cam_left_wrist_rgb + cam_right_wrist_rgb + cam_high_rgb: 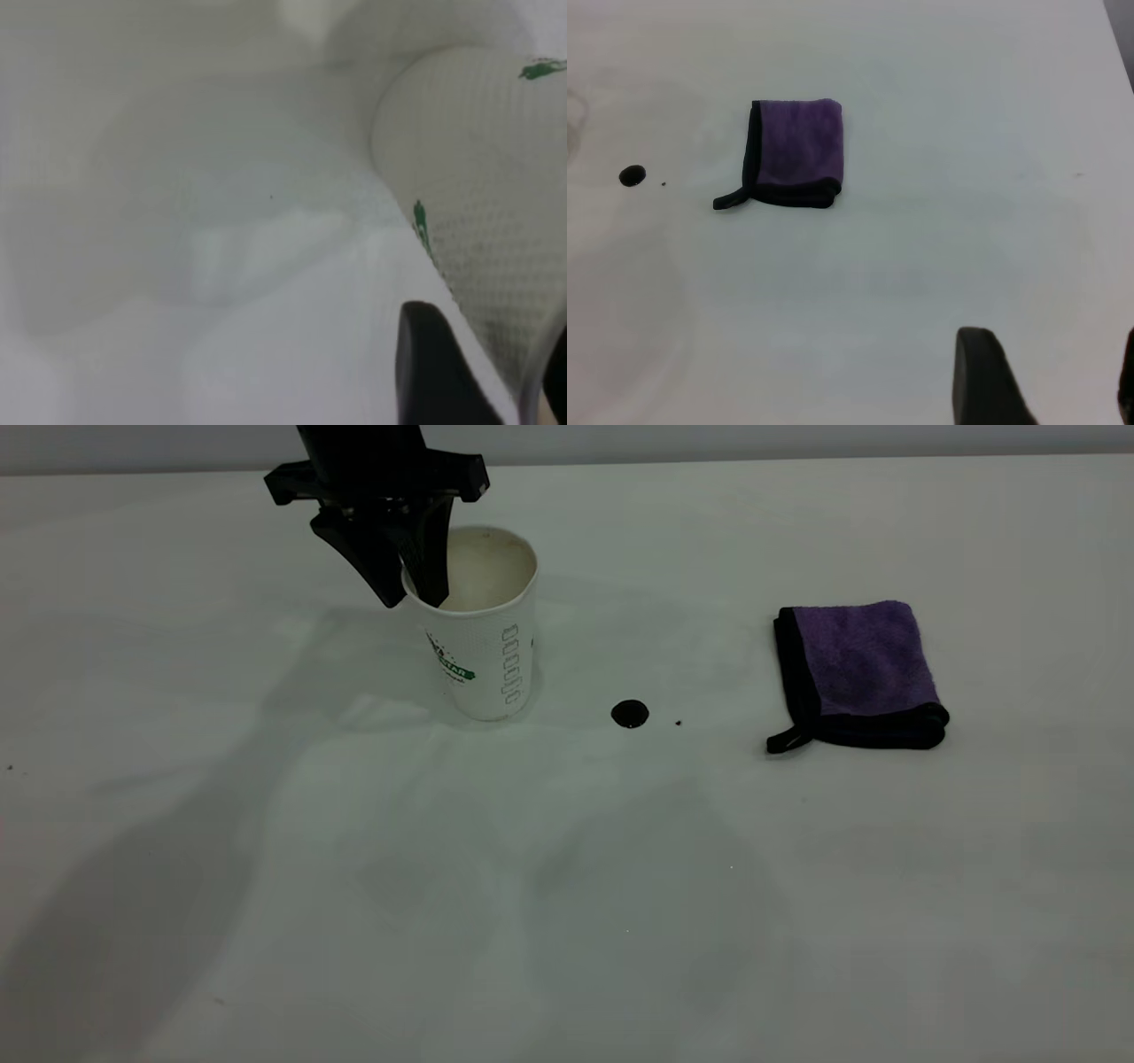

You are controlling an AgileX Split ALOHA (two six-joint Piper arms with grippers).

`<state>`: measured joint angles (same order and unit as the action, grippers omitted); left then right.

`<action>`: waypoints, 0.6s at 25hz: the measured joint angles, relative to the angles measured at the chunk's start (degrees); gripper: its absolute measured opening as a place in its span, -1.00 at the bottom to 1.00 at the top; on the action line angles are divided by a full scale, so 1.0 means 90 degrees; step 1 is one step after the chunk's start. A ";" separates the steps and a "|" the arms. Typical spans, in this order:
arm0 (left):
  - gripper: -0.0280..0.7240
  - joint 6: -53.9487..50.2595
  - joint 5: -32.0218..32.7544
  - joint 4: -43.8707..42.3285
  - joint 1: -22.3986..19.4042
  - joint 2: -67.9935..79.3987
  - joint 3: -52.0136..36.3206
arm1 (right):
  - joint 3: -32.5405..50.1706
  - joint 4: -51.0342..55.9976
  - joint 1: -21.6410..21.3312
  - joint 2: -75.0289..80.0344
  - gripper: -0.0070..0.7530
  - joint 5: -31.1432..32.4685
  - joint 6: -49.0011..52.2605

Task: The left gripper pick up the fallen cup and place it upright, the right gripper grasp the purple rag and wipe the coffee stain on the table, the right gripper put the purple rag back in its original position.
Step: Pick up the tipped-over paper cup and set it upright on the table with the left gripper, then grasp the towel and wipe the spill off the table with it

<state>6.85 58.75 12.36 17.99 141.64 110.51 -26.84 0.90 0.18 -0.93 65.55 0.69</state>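
The white cup [487, 655] with green print stands upright on the white table [567, 886], left of centre. My left gripper [412, 600] reaches down from above; its jaws straddle the cup's near-left rim, one finger inside and one outside, slightly apart. The left wrist view shows the cup wall [478, 159] between the spread fingers of that gripper [487, 323]. The black coffee stain [630, 714] lies just right of the cup. The purple rag [864, 669] lies folded farther right. My right gripper [1052, 335] is open and empty, well clear of the rag [797, 146] and the stain [632, 175].
A tiny dark speck [678, 724] lies just right of the stain. The table's far edge runs along the top of the exterior view.
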 joint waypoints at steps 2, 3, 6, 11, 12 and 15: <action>0.12 0.0000 0.0010 0.0008 0.0000 0.0000 0.0094 | 0.0000 0.0000 0.0000 0.0000 0.07 0.0000 0.0000; 0.12 0.0000 0.0038 0.0008 0.0000 0.0000 0.0169 | 0.0000 0.0000 0.0000 0.0000 0.07 0.0000 0.0000; 0.13 0.0000 0.0262 0.0008 0.0000 0.0000 0.0450 | 0.0000 0.0000 0.0000 0.0000 0.07 0.0000 0.0000; 0.13 0.0000 0.0905 -0.0114 0.0000 0.0000 0.1046 | 0.0000 0.0000 0.0000 0.0000 0.07 0.0000 0.0000; 0.13 0.0000 0.0905 -0.0188 0.0011 0.0000 0.1203 | 0.0000 0.0000 0.0000 0.0000 0.07 0.0000 0.0000; 0.14 -0.0020 0.0905 -0.0429 0.0044 0.0000 0.1683 | 0.0000 0.0000 0.0000 0.0000 0.07 0.0000 0.0000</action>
<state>6.68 66.90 8.49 18.39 141.64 125.66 -26.84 0.90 0.18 -0.93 65.55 0.69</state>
